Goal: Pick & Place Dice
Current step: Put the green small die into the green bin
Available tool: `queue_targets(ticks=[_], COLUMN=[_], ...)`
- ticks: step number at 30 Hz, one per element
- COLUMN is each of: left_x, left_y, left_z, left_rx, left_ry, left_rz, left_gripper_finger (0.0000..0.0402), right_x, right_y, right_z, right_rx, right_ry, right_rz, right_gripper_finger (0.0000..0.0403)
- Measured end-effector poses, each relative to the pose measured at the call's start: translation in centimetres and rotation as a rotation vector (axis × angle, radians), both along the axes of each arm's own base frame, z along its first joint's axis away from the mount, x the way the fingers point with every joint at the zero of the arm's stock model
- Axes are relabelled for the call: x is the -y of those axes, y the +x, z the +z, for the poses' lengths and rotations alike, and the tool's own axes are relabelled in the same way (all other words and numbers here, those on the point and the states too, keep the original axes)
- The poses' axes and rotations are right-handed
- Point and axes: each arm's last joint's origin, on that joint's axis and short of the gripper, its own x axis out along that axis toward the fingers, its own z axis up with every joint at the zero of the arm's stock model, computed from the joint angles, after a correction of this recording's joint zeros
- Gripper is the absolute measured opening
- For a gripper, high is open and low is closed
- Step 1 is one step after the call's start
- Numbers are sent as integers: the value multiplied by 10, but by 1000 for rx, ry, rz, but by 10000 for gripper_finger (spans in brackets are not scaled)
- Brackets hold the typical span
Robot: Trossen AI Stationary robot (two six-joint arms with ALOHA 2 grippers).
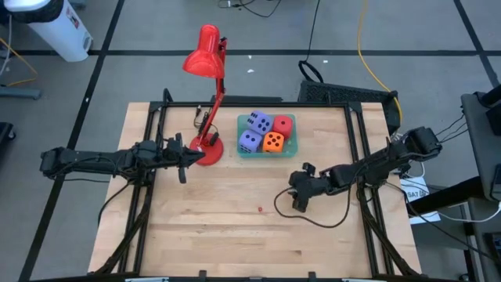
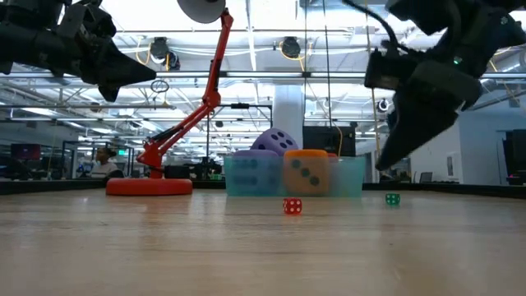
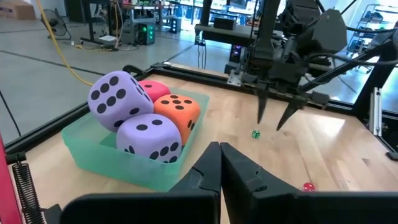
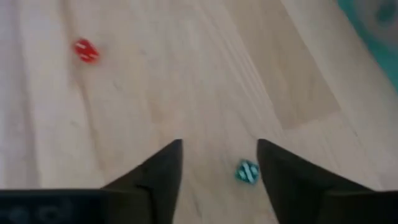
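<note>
Four big soft dice sit in a shallow green tray at the table's far middle: two purple-blue, one orange, one red half hidden behind them. One purple die rests on top of the others. Two tiny dice lie on the bare wood: a green one and a red one. My right gripper hovers open above the table, fingers pointing down, the tiny green die just beside one fingertip. My left gripper is shut, raised left of the tray beside the lamp base.
A red desk lamp stands with its round base left of the tray; its arm leans toward the far edge and its head hangs beyond the table. Black frame rails run along the table's sides. Bare wood fills the near half.
</note>
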Motion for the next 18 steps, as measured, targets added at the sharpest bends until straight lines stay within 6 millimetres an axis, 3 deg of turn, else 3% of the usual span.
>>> queue_targets(ticks=[4, 8, 18], left_x=[0, 0, 0], left_y=[0, 0, 0], left_z=[0, 0, 0], left_rx=[0, 0, 0], left_ry=[0, 1, 1], left_rz=[0, 0, 0], left_gripper_finger=[19, 29, 31], right_x=[5, 5, 10], right_y=[-5, -4, -11], right_z=[-4, -4, -26], right_rx=[-65, -61, -148], right_ry=[17, 2, -36], right_rz=[-68, -47, -33], right_gripper_finger=[247, 277, 262])
